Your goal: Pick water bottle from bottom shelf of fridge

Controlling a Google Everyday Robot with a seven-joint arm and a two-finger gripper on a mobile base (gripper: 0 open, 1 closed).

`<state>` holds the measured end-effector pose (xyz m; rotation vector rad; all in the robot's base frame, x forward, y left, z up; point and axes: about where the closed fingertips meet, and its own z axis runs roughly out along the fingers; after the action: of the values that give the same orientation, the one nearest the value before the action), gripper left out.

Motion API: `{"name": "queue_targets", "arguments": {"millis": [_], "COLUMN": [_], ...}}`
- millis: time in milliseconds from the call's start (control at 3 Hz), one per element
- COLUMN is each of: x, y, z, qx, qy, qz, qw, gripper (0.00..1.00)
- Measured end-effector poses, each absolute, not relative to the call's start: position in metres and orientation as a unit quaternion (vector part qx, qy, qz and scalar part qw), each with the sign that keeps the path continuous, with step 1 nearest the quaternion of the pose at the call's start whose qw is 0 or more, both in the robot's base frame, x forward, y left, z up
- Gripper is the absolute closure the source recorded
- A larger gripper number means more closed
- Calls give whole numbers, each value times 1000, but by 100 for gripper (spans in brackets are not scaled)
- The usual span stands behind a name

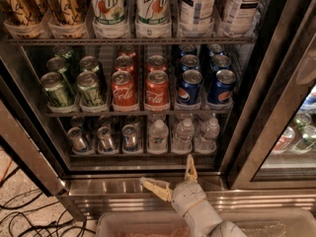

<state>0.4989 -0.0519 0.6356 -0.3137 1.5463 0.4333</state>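
The fridge stands open, its steel sill at the bottom. On the bottom shelf three small clear water bottles with white caps stand in tray lanes: one in the middle, one right of it and one at the far right. Silver-topped cans fill the lanes to their left. My gripper is open and empty, over the sill just below and in front of the bottles. One tan finger points up toward the shelf; the other points left.
The rack above holds green cans, Coke cans and Pepsi cans. The top rack holds 7up cans and tea bottles. A dark door frame stands at the right. Cables lie on the floor at left. A clear bin sits below.
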Motion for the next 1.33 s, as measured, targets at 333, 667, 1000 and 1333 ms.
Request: {"name": "queue_targets", "arguments": {"millis": [333,667,1000,1333], "x": [507,517,523,523], "y": [-53,-50,-42,-42], "z": [626,613,601,601], "qx": [-144,-142,-142,-141], "qy": [690,689,688,688], "qz": [203,219,223,223], "qw": [679,676,676,676], "gripper": [0,0,0,4]}}
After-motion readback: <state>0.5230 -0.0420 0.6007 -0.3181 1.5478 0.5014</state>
